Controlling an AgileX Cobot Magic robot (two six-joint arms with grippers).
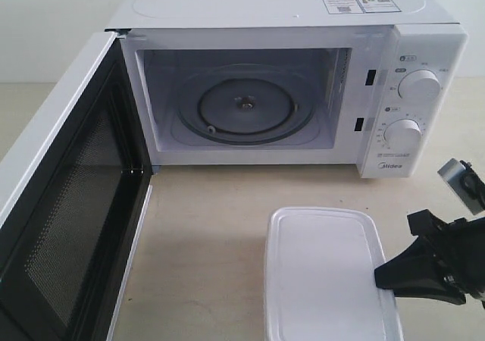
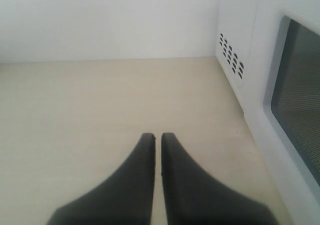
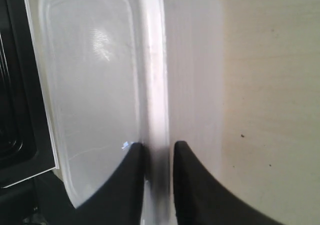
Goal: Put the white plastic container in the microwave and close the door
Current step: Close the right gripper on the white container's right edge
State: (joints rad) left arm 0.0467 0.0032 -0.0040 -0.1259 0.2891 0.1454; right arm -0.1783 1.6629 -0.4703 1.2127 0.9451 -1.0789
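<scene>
Fingers (image 3: 131, 172) of the right gripper (image 3: 159, 152) are pinching the rim of the translucent-white rectangular plastic container (image 1: 326, 273) near the front edge of the tabletop (image 1: 204, 235), before the open white boxy microwave (image 1: 424, 91); the left gripper (image 2: 156, 137) is hanging closed, empty.

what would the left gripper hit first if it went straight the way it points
Likely nothing near: the left gripper points over the table toward the white wall behind, with the door off to one side.
</scene>
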